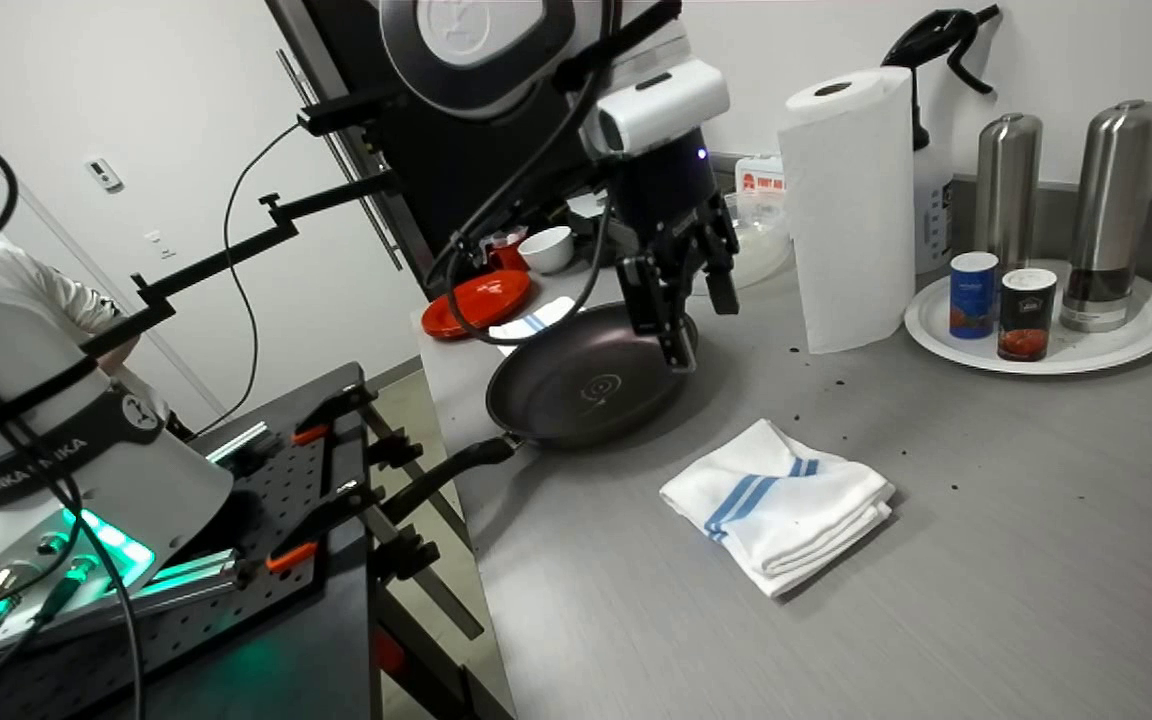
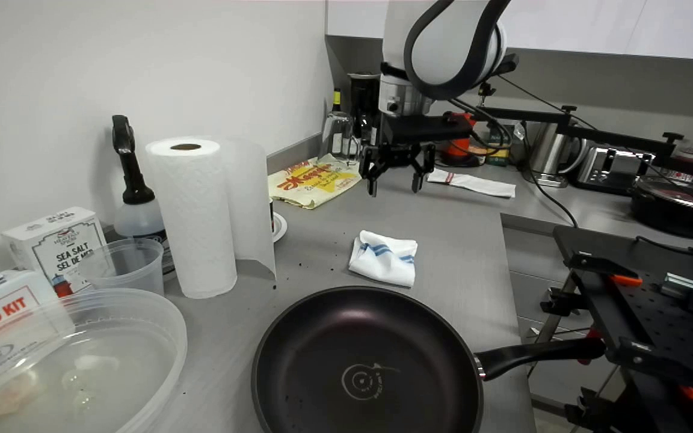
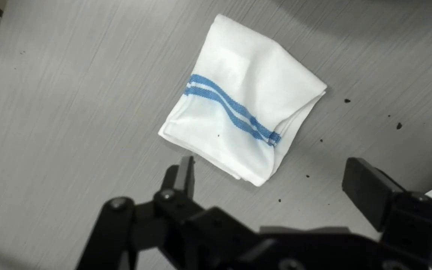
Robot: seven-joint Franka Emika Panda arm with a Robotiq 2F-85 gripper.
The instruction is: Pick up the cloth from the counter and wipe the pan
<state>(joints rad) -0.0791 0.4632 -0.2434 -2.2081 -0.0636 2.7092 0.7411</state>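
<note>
The cloth [image 1: 781, 510], white with blue stripes, lies folded on the grey counter [image 1: 986, 600]. It also shows in an exterior view [image 2: 384, 258] and fills the upper middle of the wrist view [image 3: 238, 97]. The dark pan [image 1: 586, 385] sits beside it, handle over the counter edge; it is large in the foreground of an exterior view [image 2: 370, 355] and outside the wrist view. My gripper [image 1: 704, 335] is open and empty, raised above the counter; it also shows in an exterior view [image 2: 394, 191]. In the wrist view its spread fingers [image 3: 270, 161] appear just below the cloth, not touching it.
A paper towel roll [image 1: 851, 220] stands near the wall. A round white tray [image 1: 1046, 360] holds shakers and tall mills. Clear plastic tubs [image 2: 142, 385] sit beside the pan. A red plate [image 1: 481, 303] lies behind it. A yellow bag [image 2: 316, 180] lies farther along.
</note>
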